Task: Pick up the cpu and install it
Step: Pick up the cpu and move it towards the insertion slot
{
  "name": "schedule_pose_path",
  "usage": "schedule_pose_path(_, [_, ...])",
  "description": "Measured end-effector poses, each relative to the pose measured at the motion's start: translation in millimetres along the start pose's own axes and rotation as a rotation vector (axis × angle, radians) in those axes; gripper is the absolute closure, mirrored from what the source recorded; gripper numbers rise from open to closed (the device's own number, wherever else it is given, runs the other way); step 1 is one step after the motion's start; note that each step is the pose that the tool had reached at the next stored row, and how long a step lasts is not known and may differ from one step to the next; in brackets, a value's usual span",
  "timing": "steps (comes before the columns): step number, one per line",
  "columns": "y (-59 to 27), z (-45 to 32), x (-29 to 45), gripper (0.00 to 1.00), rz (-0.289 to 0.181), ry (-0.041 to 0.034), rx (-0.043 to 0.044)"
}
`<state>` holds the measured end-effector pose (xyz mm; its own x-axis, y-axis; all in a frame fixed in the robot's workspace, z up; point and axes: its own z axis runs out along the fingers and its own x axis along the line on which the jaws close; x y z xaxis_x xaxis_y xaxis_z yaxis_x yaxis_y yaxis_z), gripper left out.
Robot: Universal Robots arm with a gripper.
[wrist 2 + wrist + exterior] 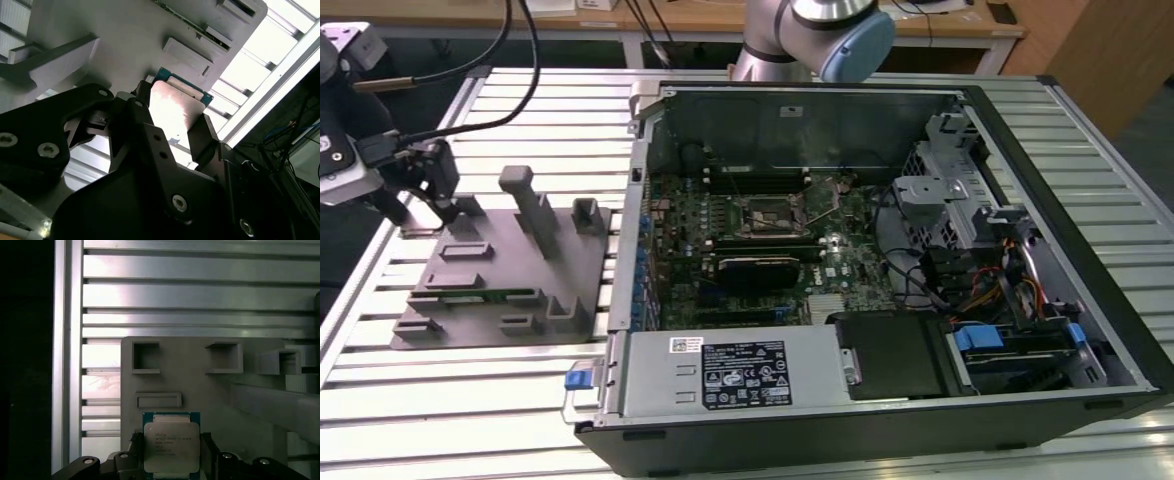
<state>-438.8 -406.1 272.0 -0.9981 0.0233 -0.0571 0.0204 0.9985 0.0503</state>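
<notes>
Gripper (171, 463) jaws clamped on cpu (171, 442), chip held between them, grey fixture tray (200, 385) beneath. Pickup looks done; install into socket (765, 212) not yet done.

Flat square cpu chip (171, 445): silvery-white metal top, teal-green rim. 2 black metal gripper fingers (201, 142). Matte grey plastic fixture tray (480, 300). Silver aluminium table (454, 410), parallel slat pattern. Green motherboard (761, 225) inside black steel pc case (881, 440); blue plastic latch (578, 379).

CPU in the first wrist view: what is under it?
The grey fixture plate shows around the cpu, held in the gripper. What lies directly beneath is covered.
</notes>
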Motion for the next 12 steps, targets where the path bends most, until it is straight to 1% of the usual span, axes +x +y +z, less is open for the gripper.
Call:
schedule_pose_path(6, [0.6, -12.9, -0.7, 0.46, 0.0, -0.0049, -0.0001])
schedule_pose_path(12, [1.3, -26.1, -1.5, 0.46, -0.001, -0.0119, -0.0003])
